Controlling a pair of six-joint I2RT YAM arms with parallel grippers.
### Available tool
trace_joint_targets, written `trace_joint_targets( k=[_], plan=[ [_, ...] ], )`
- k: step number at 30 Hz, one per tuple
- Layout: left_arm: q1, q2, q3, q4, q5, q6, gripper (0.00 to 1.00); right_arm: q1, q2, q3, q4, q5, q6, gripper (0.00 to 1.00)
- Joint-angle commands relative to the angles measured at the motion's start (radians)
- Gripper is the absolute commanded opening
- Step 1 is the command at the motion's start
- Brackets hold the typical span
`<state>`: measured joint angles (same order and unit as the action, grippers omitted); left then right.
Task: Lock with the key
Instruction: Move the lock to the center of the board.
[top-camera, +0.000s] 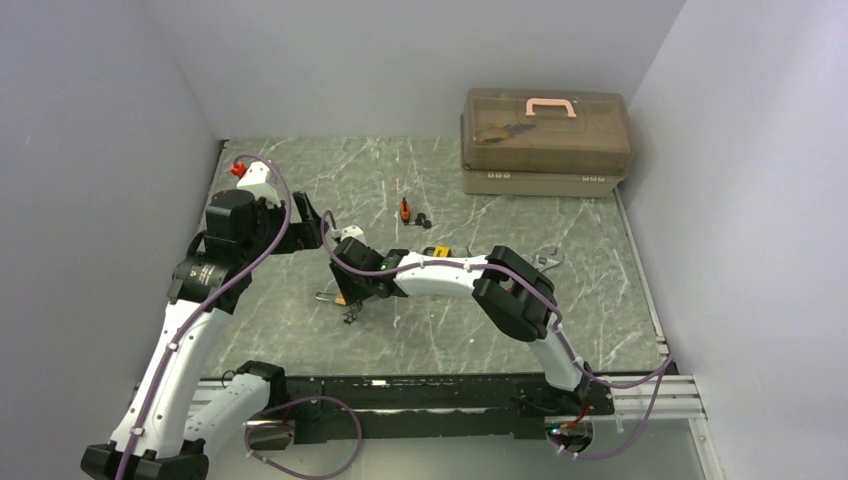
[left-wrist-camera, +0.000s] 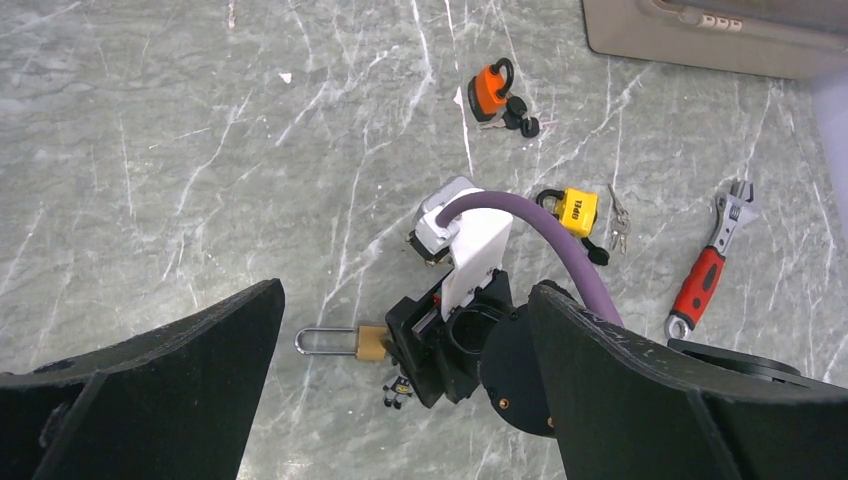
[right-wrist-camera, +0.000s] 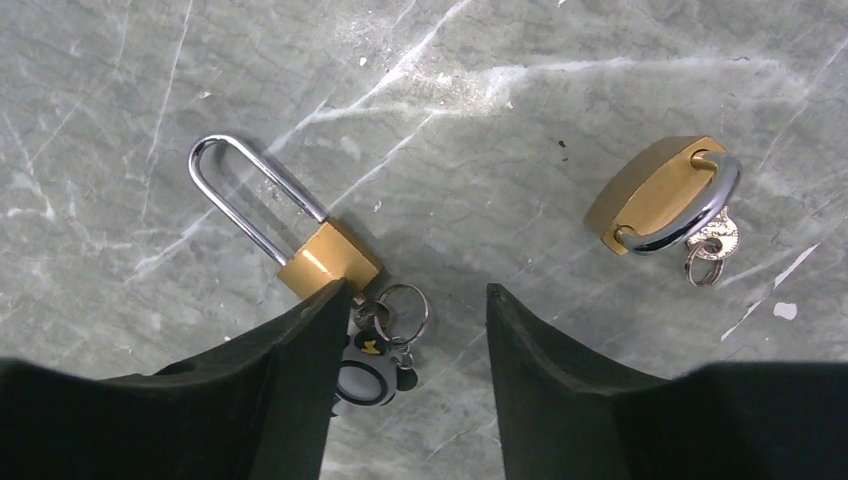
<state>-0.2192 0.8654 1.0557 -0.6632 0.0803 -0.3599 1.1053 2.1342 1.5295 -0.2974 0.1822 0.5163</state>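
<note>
Parted above the key bunch (right-wrist-camera: 385, 338), right gripper (right-wrist-camera: 417, 290) grasps nothing yet; long-shackled brass padlock (right-wrist-camera: 328, 262) beside it awaits locking; left gripper (left-wrist-camera: 405, 290) hangs released.

Long-shackle padlock (right-wrist-camera: 327, 260): brass-coloured metal body, satin finish; glossy chromed shackle. Second padlock (right-wrist-camera: 650, 190): same brass tone, polished shackle. Key bunch (right-wrist-camera: 375, 345): bright metal rings. Table (right-wrist-camera: 480, 110): grey marble-patterned, smooth, low sheen. Wrench (left-wrist-camera: 712, 255): bare metal head, red rubbery handle.
</note>
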Motion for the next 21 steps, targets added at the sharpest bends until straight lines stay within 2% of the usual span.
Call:
trace_joint_targets(
  k=[1,8,11,19,21],
  plan=[
    [0.0,-0.007,0.02,0.021,0.036,0.011,0.99,0.011,-0.008,-0.032,-0.05,0.039,-0.036,0.5],
    [0.0,0.008,0.016,0.024,0.056,0.006,0.99,0.006,-0.09,-0.161,-0.004,0.042,-0.031,0.27],
    [0.0,0.019,0.006,0.033,0.066,0.004,0.99,-0.001,-0.141,-0.233,0.025,0.036,-0.023,0.22],
    [0.0,0.043,-0.025,0.055,0.123,-0.004,0.99,-0.01,-0.325,-0.47,0.095,0.032,-0.023,0.21],
    [-0.001,0.051,-0.04,0.065,0.151,-0.008,0.99,-0.014,-0.369,-0.523,0.104,0.037,-0.027,0.25]
  ],
)
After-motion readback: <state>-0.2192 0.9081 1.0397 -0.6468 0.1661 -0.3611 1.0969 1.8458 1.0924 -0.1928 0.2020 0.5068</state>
